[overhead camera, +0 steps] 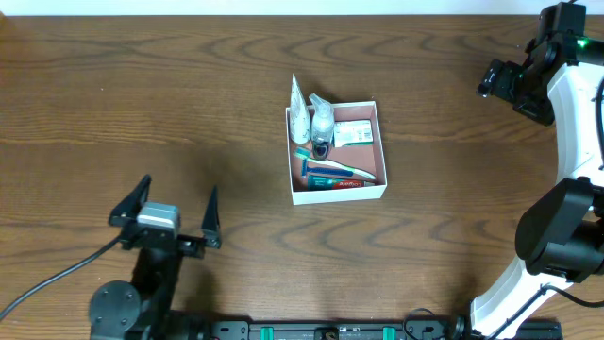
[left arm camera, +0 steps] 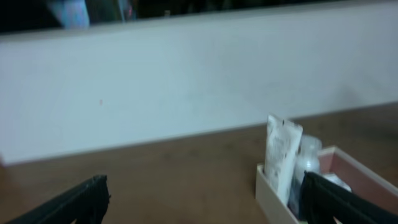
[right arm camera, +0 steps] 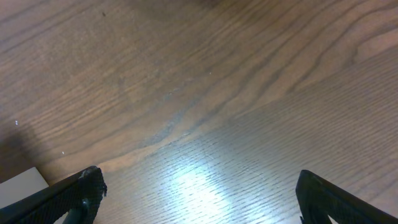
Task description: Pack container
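Left gripper (overhead camera: 177, 194) sits spread wide near the front edge of the table (overhead camera: 142, 94); right gripper (right arm camera: 199, 200) gapes just as wide over glossy woodgrain with a glare patch. Overhead, I see the container (overhead camera: 337, 196) mid-table, well apart from both, with toiletries lying on its pink-brown floor. Only my left wrist view shows a white tube (left arm camera: 281, 155) standing taller than the box's white side, with a pale room wall (left arm camera: 186, 81) behind.

Overhead, bright even light renders the container (overhead camera: 338, 195) sharp, a faint shadow lying well left of it. My left wrist view is dim, soft-focused; my right catches white glare on the table (right arm camera: 186, 180).
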You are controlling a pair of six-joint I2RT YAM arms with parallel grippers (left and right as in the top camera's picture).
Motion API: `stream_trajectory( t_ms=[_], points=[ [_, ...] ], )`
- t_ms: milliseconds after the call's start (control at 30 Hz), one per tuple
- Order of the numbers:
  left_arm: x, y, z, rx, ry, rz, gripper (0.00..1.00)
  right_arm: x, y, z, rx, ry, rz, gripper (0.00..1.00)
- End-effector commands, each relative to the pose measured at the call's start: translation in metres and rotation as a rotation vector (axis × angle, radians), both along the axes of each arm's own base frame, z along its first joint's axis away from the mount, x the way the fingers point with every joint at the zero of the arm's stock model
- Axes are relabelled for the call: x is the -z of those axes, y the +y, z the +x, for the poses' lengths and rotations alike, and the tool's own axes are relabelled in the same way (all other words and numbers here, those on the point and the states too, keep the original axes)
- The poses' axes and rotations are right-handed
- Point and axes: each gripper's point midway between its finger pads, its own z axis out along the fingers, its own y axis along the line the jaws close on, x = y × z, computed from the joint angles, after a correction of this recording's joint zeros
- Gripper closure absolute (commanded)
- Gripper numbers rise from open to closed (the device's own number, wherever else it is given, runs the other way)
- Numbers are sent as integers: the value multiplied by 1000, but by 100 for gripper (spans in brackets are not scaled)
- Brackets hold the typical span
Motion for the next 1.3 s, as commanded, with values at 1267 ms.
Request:
stream_trajectory(
  t_ms=[1267],
  points=[
    [150, -12, 21, 98, 155, -7, 2, -17, -3, 1, 4, -41, -16, 1]
  ],
)
